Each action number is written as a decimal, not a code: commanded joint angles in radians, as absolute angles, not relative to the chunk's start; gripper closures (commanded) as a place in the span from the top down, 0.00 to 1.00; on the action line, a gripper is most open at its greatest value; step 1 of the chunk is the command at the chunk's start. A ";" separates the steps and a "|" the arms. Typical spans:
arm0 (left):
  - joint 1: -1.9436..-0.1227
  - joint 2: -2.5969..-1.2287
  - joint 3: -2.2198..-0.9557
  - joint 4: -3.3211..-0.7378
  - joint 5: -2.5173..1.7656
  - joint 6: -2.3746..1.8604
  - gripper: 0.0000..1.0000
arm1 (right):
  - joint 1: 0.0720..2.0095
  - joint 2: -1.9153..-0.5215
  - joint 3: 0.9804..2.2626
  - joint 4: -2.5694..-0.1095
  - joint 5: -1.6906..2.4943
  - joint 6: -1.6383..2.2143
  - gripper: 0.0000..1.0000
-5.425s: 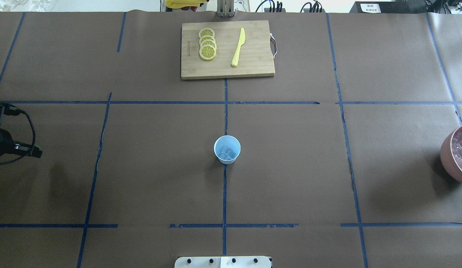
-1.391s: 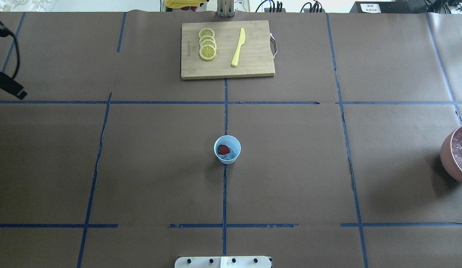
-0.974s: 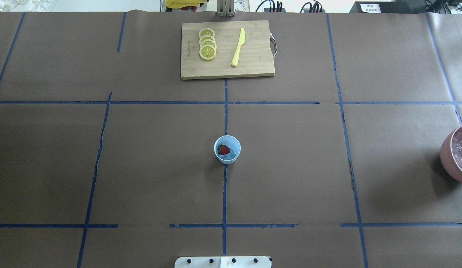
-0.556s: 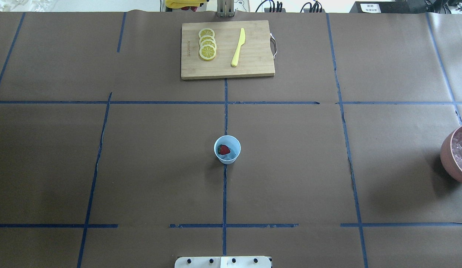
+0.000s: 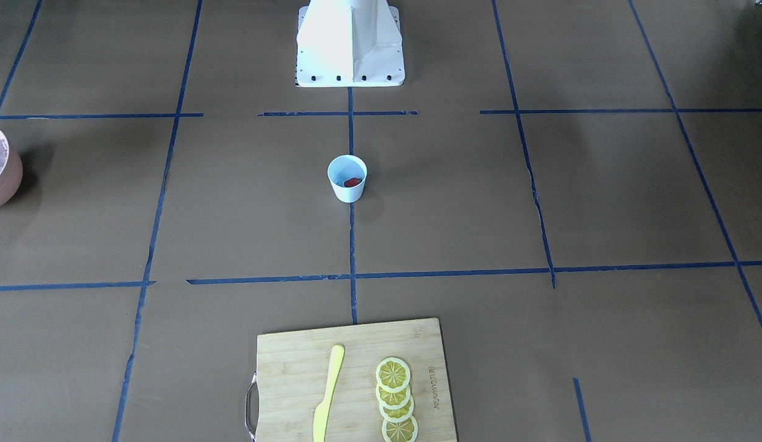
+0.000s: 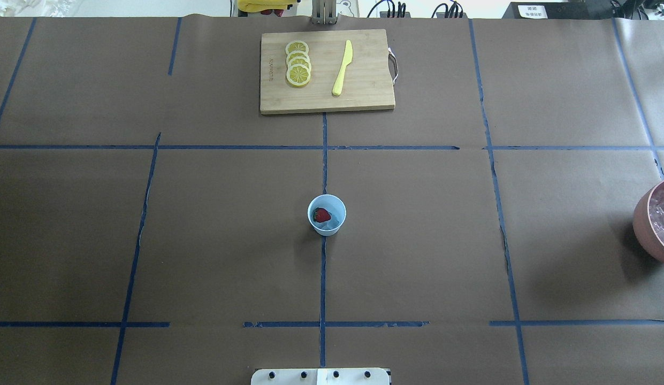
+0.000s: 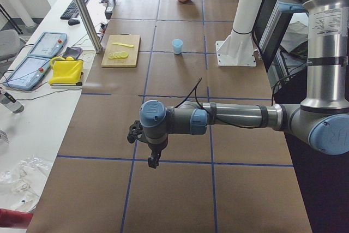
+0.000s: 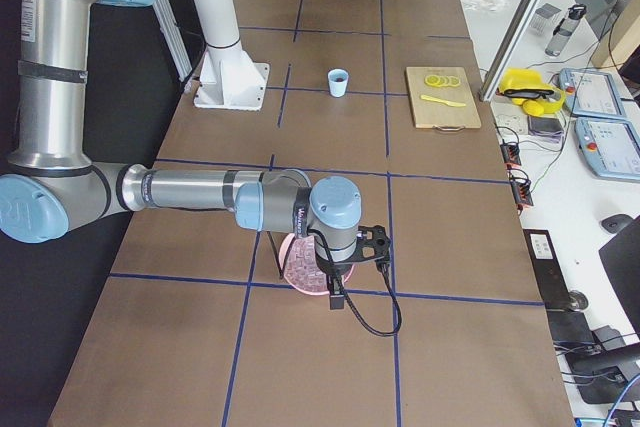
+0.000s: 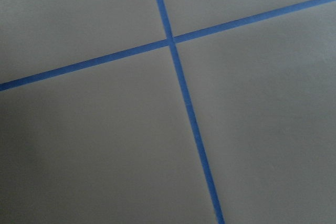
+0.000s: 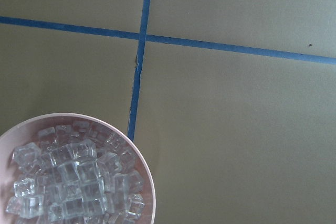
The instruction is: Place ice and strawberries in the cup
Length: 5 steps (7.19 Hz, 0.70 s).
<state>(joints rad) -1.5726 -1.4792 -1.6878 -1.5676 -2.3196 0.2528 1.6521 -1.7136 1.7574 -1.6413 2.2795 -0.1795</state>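
Cup (image 6: 326, 215) stands upright at the centre of the counter (image 6: 203, 240), on the middle tape line, well apart from everything else.

Contents, overhead view: one strawberry (image 6: 321, 215) lies inside toward the cup's left wall, on top of pale translucent ice (image 6: 333, 222). The front-facing view confirms the red berry below the rim. The number of cubes cannot be made out.

Bowl (image 6: 645, 224) sits at the far right edge of the counter, heaped with more ice cubes (image 10: 79, 177).

Cutting board (image 6: 326, 71) is at the far side, carrying the lemon slices (image 6: 298, 64) and the yellow knife (image 6: 342, 68). Not part of this task.

Left gripper (image 7: 154, 159) points down over bare counter at the left end, far from the cup. Only the side view shows it, so I cannot tell whether it is released or clenched. Its wrist camera sees only crossing tape lines.

Right gripper (image 8: 335, 299) hangs just above the ice bowl at the right end. Same limit applies, state cannot be told. Nothing visibly carried by either.

Judgement: both ingredients are in the cup, so the task looks finished or at its closing step. If more ice is wanted, the next move calls for the right gripper to drop straight into the bowl, pinch one slippery cube firmly, and carry it across to the cup without knocking the light cup over
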 commanded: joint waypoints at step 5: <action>-1.572 -1.480 -1.704 -1.574 -2.306 0.259 1.00 | 1.651 -1.707 1.756 -1.641 2.281 -0.181 1.00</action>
